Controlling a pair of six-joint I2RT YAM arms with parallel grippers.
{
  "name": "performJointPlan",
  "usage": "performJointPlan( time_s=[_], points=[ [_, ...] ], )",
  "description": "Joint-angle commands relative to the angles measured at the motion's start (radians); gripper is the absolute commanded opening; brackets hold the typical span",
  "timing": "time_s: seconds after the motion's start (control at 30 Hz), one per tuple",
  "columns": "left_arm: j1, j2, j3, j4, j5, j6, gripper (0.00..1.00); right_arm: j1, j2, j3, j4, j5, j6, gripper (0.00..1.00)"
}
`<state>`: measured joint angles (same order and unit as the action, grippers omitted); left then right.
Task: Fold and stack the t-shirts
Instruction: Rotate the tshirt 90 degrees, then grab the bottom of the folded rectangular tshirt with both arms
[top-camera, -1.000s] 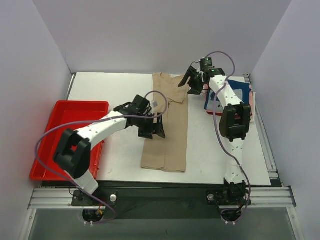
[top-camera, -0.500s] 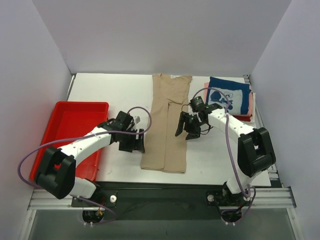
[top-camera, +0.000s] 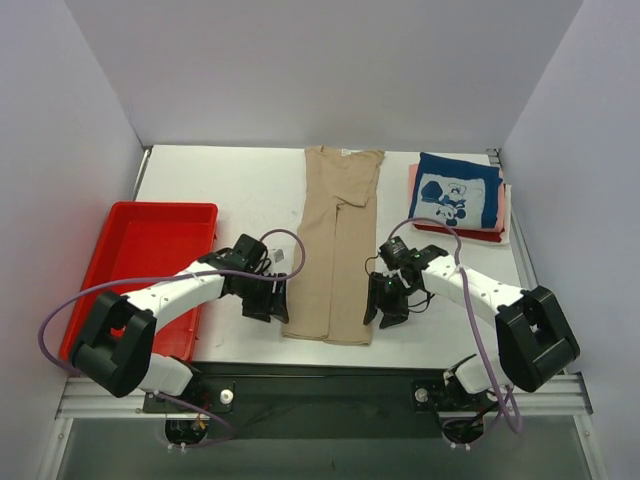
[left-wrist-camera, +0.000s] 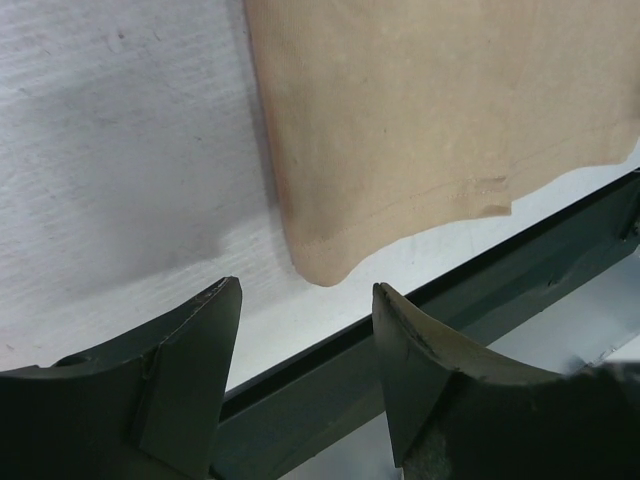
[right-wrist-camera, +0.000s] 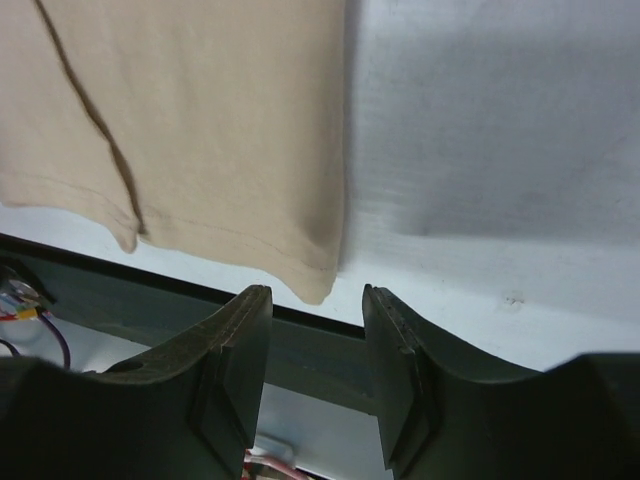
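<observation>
The tan t-shirt (top-camera: 335, 245) lies folded into a long strip down the middle of the table, collar at the far end. Its near left corner shows in the left wrist view (left-wrist-camera: 320, 262) and its near right corner in the right wrist view (right-wrist-camera: 315, 280). My left gripper (top-camera: 268, 300) is open and empty just left of the strip's near end, its fingertips (left-wrist-camera: 225, 300) short of the corner. My right gripper (top-camera: 385, 302) is open and empty just right of the near end. The navy t-shirt with white cartoon print (top-camera: 458, 190) lies folded on pink and red shirts (top-camera: 413, 180) at the far right.
A red plastic tray (top-camera: 140, 270) sits at the left edge of the table. The table's near edge and a dark metal rail (top-camera: 320, 385) run right below both grippers. White walls close in the back and sides.
Both grippers have moved toward the near edge of the table, from beside the shirt's middle and upper part down to its near corners. The tan shirt has not moved.
</observation>
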<state>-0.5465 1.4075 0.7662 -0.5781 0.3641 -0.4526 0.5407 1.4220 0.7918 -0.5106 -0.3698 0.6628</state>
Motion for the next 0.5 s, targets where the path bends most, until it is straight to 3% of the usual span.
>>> performJointPlan(
  time_s=[0.0,0.47],
  points=[
    [-0.015,-0.03,-0.011,0.047,0.045,-0.021,0.65,0.022,-0.043,-0.035,-0.059,-0.015,0.021,0.42],
    [-0.017,0.008,-0.015,0.049,0.055,-0.034,0.64,0.065,0.098,-0.037,-0.022,-0.11,0.004,0.35]
  ],
)
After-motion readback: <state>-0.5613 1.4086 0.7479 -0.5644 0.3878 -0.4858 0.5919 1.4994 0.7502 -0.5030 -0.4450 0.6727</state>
